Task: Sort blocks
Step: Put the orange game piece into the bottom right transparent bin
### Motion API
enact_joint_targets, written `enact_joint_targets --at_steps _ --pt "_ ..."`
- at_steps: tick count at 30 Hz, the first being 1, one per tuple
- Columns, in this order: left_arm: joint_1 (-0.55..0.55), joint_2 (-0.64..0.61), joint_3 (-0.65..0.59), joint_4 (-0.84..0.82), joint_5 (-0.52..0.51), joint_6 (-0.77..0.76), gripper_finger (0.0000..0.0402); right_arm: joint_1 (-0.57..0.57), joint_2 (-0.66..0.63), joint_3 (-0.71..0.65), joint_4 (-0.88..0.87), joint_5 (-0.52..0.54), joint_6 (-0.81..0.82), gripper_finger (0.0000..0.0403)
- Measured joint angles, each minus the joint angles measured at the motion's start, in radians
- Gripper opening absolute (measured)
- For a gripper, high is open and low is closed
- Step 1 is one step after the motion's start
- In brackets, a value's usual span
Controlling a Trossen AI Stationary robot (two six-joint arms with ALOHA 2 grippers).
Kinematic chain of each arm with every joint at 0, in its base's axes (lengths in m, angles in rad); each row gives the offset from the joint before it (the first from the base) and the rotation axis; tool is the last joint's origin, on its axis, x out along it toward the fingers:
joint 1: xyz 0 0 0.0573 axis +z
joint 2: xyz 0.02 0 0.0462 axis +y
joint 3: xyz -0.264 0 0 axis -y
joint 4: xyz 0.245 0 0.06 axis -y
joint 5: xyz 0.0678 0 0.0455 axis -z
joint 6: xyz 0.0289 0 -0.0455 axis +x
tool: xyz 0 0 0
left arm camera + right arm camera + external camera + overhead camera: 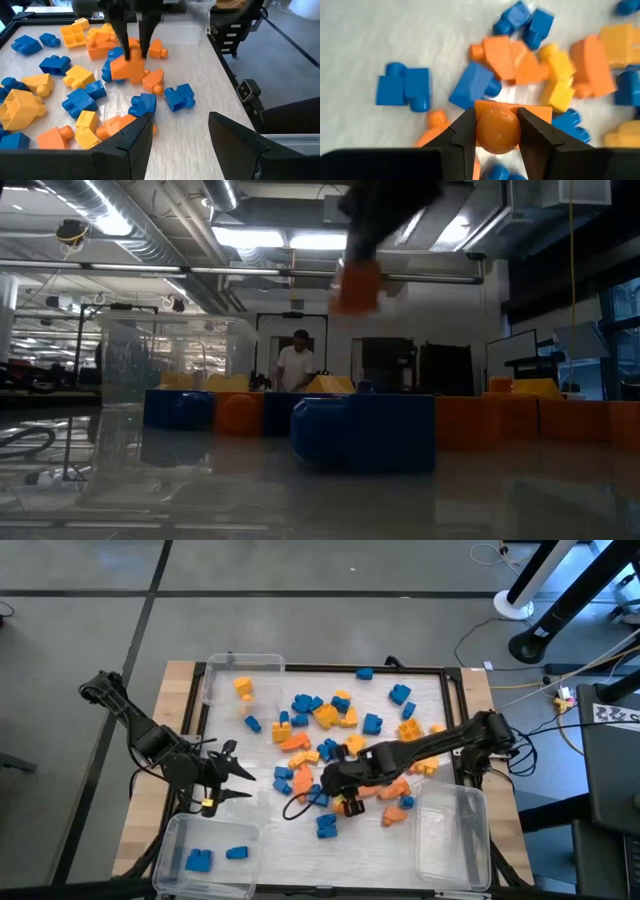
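- High view: the blocks [330, 730] lie scattered over the middle of the counter [180, 690], with clear bins at its corners; the near-left bin [170, 840] holds two blue ones. The right pincer [340, 788] is held well above the pile's near edge, while the left pincer [228, 775] waits by the counter's left side, its fingers apart and empty.
- Low view: an orange block [357, 285] hangs above the counter under a dark pincer, with a large blue block [365, 430] resting below it.
- Left wrist view: the right pincer [134, 42] stands upright over the pile, its fingers clamped on the orange block [127, 69], which hangs well above its neighbours.
- Right wrist view: the fingers [465, 132] pinch a round orange stud [497, 130] from both sides.
- Risk, as I judge it: the grip is on a rounded stud alone, so the block could swivel or slip free during the carry, and a low swing could knock nearby blocks out of place.
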Motion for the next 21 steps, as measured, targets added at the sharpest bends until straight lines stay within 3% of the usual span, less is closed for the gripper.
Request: enact_joint_targets --at_steps 6,12,21 --pt "0.0 0.0 0.0 0.001 0.0 0.004 0.018 0.02 0.0 0.22 -0.236 -0.093 0.036 0.0119" --pt "0.0 0.0 0.0 0.0 0.0 0.047 0.018 0.093 -0.002 0.409 -0.479 -0.105 0.173 0.012" --pt "0.0 0.029 0.0 0.001 -0.049 0.061 0.018 0.276 -0.002 0.482 -0.732 -0.052 0.43 0.0121"
